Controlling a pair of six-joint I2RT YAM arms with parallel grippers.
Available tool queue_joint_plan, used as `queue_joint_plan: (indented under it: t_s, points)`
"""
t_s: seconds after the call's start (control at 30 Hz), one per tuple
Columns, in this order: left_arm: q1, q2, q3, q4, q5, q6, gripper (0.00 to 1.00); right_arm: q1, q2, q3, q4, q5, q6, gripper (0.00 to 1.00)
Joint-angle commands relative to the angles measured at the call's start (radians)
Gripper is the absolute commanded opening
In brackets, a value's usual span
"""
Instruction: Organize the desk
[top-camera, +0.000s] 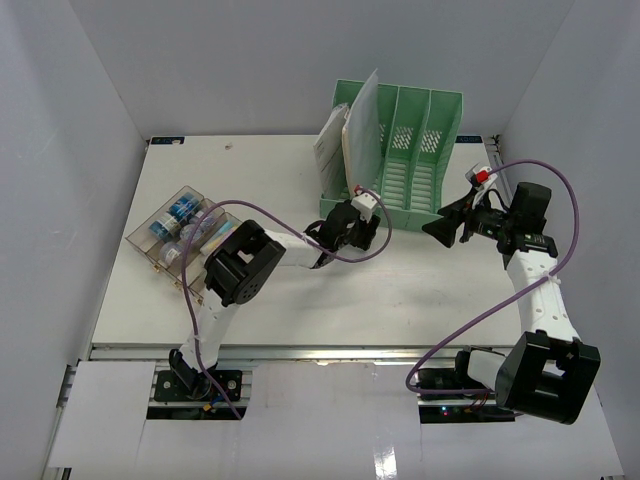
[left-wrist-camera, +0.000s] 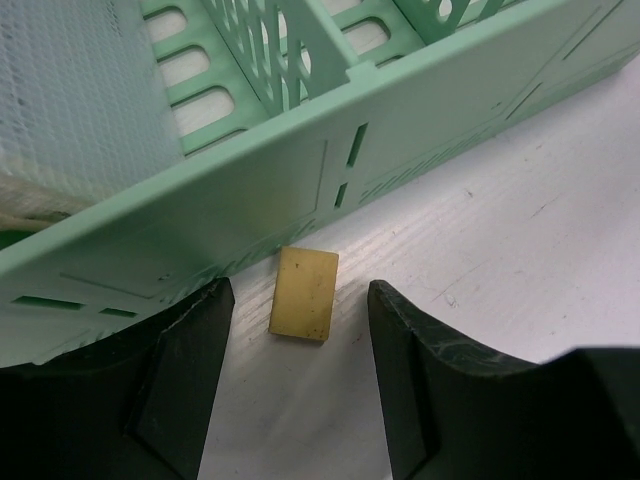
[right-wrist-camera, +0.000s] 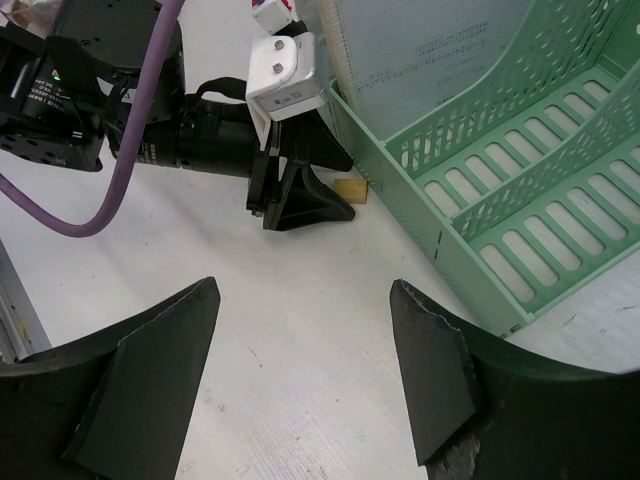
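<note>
Left gripper jaws were closing, straddling yellow block just beside rack; closing risked snagging rack wall. Right gripper jaws were released.

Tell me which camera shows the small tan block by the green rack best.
Left wrist: the tan block lies flat on the desk, in full view inside the open left gripper, just in front of the green rack. Right wrist shows only a sliver beside that gripper. The top view does not show it.
</note>
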Motion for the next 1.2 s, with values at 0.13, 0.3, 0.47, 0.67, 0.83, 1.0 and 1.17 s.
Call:
queue_joint_plan:
  t_s: [0.13,0.3,0.47,0.67,0.83,1.0,1.17]
  points:
    - [0.003,0.017,0.056,-0.043,-0.027,0.000,0.60,-0.019,-0.008,-0.011,0.036,-0.036,0.003,0.76]
    - [0.003,0.015,0.038,-0.042,-0.037,-0.013,0.42,-0.025,-0.006,-0.015,0.043,-0.039,0.008,0.76]
    - [0.001,-0.015,-0.020,0.005,-0.040,-0.029,0.39,-0.035,-0.004,-0.023,0.051,-0.039,0.010,0.75]
    - [-0.007,-0.107,-0.108,0.044,-0.006,-0.026,0.34,-0.048,-0.001,-0.032,0.060,-0.042,0.014,0.75]
    - [-0.011,-0.314,-0.284,0.066,0.024,-0.066,0.30,-0.054,-0.002,-0.043,0.072,-0.054,0.022,0.75]
    - [-0.009,-0.529,-0.413,-0.030,0.026,-0.096,0.24,-0.055,0.002,-0.055,0.081,-0.059,0.024,0.75]
    - [0.022,-0.791,-0.493,-0.260,-0.014,-0.113,0.23,-0.056,0.001,-0.065,0.080,-0.051,0.026,0.75]
